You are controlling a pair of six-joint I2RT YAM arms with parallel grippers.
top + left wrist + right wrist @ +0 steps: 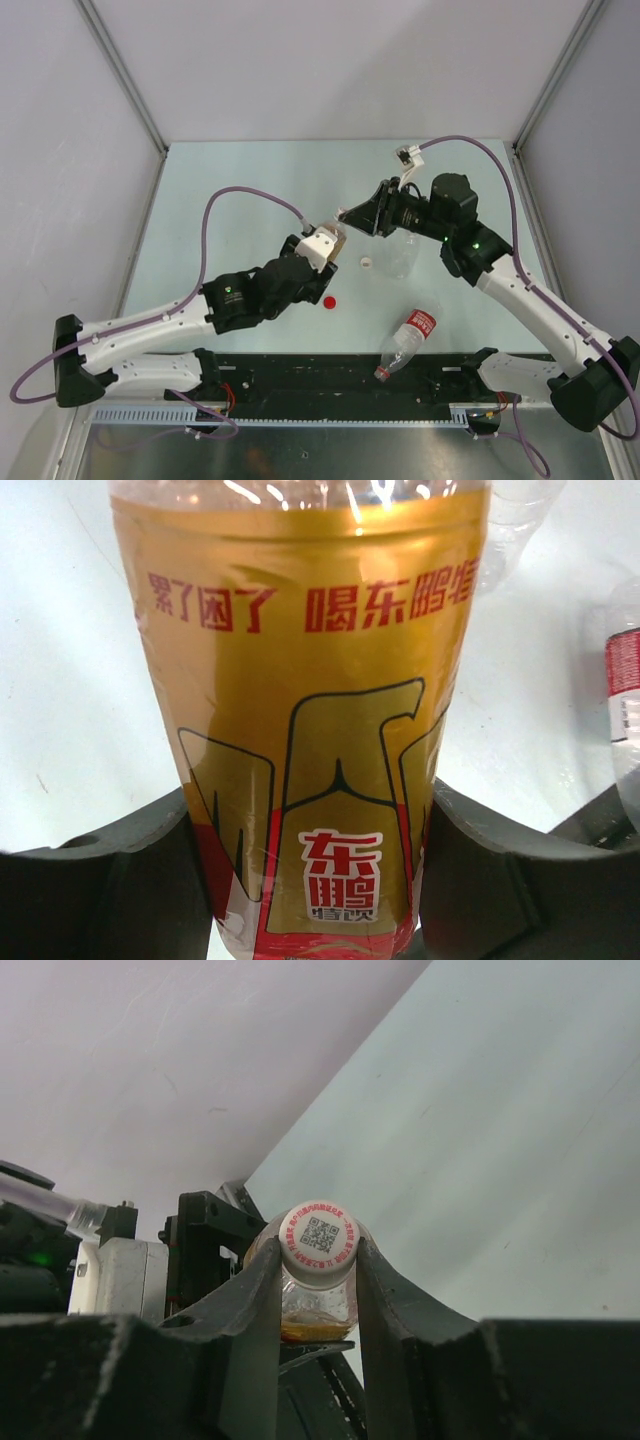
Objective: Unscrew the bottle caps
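My left gripper is shut on the short amber-filled bottle with the red-yellow label, and its dark fingers press both sides of it. My right gripper is shut on that bottle's white cap, which bears a QR code, with the jaws tight on both sides. A loose red cap and a loose white cap lie on the table. The clear unlabelled bottle lies next to the right gripper. The bottle with the red-white label lies on its side near the front.
The grippers meet over the middle of the pale table. White enclosure walls stand at the back and both sides. The black base rail runs along the near edge. The labelled bottle also shows at the right edge of the left wrist view.
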